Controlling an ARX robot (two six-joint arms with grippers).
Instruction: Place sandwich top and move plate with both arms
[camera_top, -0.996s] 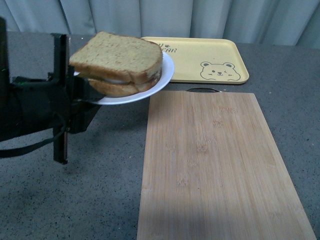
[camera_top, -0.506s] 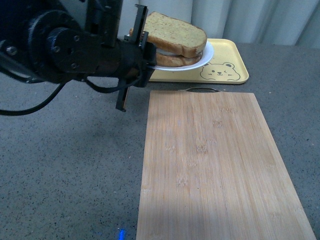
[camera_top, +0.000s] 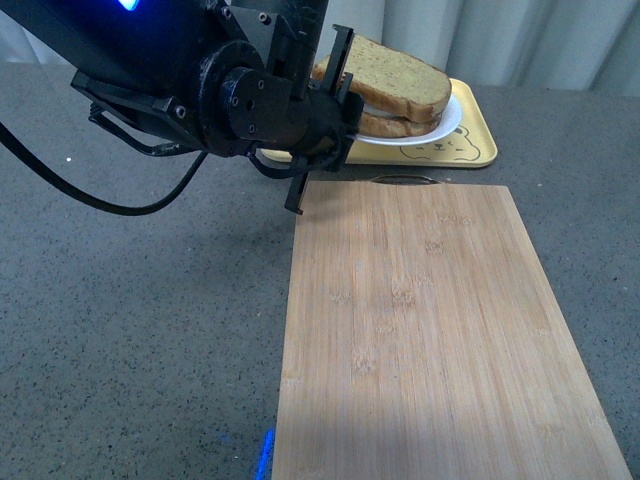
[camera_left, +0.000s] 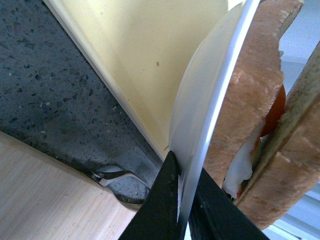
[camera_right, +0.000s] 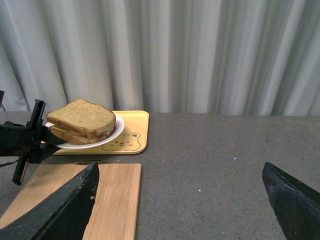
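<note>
Two black fingers (camera_left: 162, 200) of the left gripper (camera_left: 182, 200) are pinched onto the rim of the plate (camera_left: 200, 125), one above and one below, with the white edge running straight between them. Just past the pinch, the lower bread slice (camera_left: 245, 100) lies on the plate. A sliver of egg (camera_left: 272, 110) shows above it, and the sandwich top (camera_left: 300, 135) lies over that, roughly squared up with the slice beneath.

In the front view the left gripper (camera_top: 345, 110) reaches in from ten o'clock and grips the plate (camera_top: 450, 120) at its nine o'clock edge. The plate hangs over the yellow tray (camera_top: 480, 150), which lies at twelve o'clock from the cutting board (camera_top: 430, 330). Whether the plate's far edge touches the tray cannot be told. The sandwich top (camera_top: 400, 78) tilts slightly with the plate.

The right gripper (camera_right: 180, 167) has its fingers (camera_right: 65, 210) spread wide on nothing, well apart from the plate and looking toward it at ten o'clock.

Placing the top looks done. The plate appears to be mid-carry on the left arm alone, so lowering it flat, letting go and any share for the right arm seem left.
</note>
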